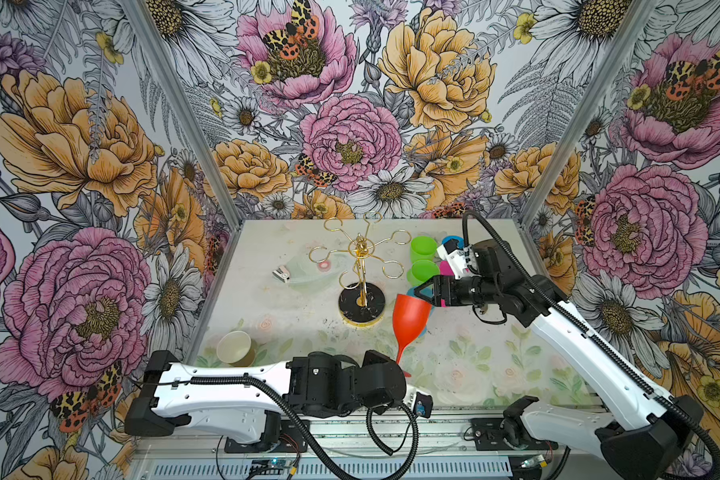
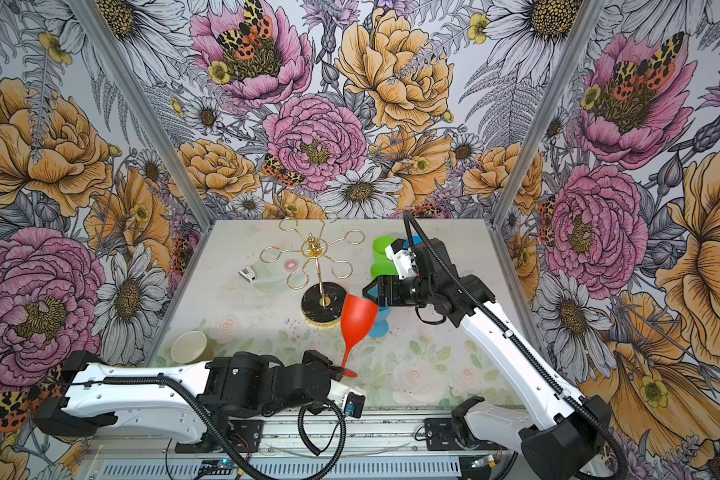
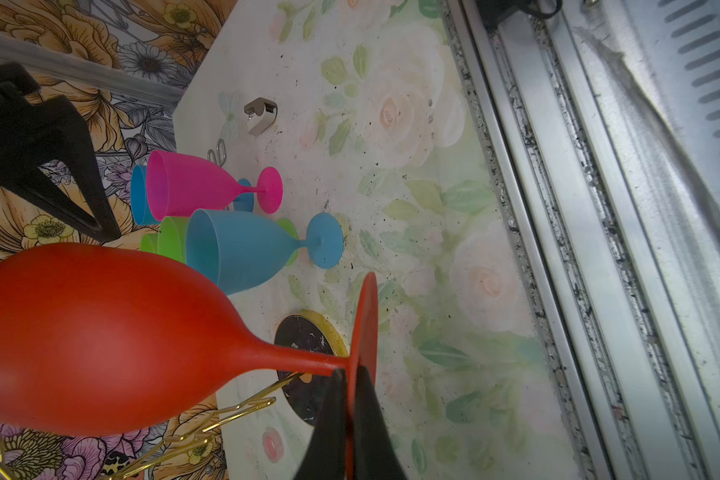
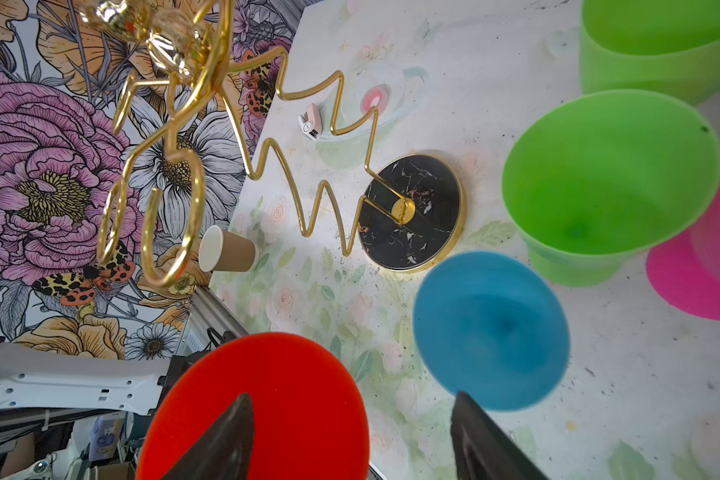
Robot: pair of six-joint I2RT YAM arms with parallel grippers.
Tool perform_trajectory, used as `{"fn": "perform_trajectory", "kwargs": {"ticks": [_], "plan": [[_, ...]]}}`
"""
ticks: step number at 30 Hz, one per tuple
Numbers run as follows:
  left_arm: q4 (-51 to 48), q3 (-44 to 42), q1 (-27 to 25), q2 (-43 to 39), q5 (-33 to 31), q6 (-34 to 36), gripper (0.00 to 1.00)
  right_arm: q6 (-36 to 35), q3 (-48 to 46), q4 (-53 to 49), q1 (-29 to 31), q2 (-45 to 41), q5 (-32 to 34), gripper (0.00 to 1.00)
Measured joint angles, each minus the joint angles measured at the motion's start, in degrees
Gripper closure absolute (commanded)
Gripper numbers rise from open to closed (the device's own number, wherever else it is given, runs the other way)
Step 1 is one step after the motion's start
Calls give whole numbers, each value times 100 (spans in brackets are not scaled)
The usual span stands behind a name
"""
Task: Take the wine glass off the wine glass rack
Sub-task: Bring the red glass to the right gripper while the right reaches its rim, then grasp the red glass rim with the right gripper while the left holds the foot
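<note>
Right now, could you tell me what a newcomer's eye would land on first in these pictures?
The tilted red wine glass near the table's middle: the left gripper pinches its foot, and the open right gripper is at its rim. Behind it the gold wine glass rack stands bare, with bright green glasses to its right.

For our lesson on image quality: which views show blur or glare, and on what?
Right wrist view: the blue glass is soft-edged, and the wine glass rack glints, its top out of focus. Left wrist view: the rail looks smeared.
</note>
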Motion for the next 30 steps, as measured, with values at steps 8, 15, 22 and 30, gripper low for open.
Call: {"fn": "perform_trajectory", "kwargs": {"ticks": [8,15,22,30], "plan": [[164,-247,-63,-15,-551,409,100,-39,59,-72,-72,0,-232,27],[455,-638,-111,-120,-1110,898,100,-85,81,-120,-109,0,-498,31],[763,-973,-138,-251,-1523,1298,100,-114,133,-197,-175,50,-826,35],[1056,-1292,-188,-481,-1856,1753,100,-138,155,-203,-223,162,-1169,43]]}}
